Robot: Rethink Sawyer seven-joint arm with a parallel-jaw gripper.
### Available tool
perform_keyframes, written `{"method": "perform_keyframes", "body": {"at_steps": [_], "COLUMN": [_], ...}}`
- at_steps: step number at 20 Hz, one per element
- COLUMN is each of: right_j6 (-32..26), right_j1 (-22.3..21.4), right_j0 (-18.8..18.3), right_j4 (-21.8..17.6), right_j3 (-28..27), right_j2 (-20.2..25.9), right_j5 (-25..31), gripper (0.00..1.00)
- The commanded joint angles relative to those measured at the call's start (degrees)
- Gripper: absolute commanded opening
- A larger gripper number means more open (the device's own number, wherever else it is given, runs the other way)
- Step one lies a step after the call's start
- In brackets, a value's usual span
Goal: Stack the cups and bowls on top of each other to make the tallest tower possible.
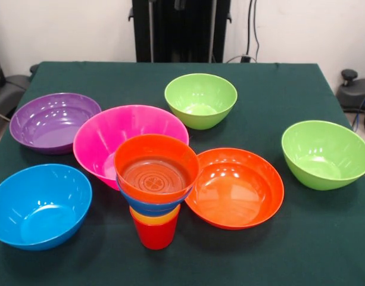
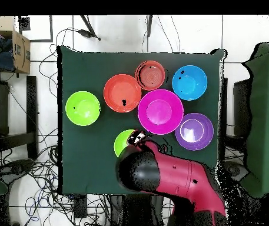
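The tower [image 1: 155,190] stands at the table's front middle. A red cup [image 1: 153,237] is lowest, then an orange cup [image 1: 155,217], a small blue bowl [image 1: 151,205] and a small orange-red bowl [image 1: 156,167] on top. From above, the tower [image 2: 152,75] shows as one orange-red round. Loose bowls lie round it: pink [image 1: 105,140], purple [image 1: 51,122], light blue [image 1: 39,205], large orange-red [image 1: 236,187] and two lime green [image 1: 201,100] [image 1: 325,154]. The gripper [image 2: 138,139] shows only from above, as the arm's end over a lime green bowl [image 2: 123,142], apart from the tower.
The red and black arm [image 2: 172,176] reaches in from the picture's bottom and hides part of that green bowl. A dark green cloth [image 1: 277,256] covers the table. The black pedestal [image 1: 179,30] stands behind the far edge. Cables lie on the floor around.
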Motion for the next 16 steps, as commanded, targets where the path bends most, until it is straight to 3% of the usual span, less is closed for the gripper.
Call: {"method": "perform_keyframes", "body": {"at_steps": [1, 16], "right_j6": [3.18, 5.47], "right_j1": [5.07, 9.47], "right_j0": [0.06, 3.17], "right_j4": [-4.27, -4.25], "right_j3": [6.39, 7.08], "right_j2": [0.39, -3.22], "right_j5": [-5.13, -11.24], "gripper": [1.0, 1.0]}}
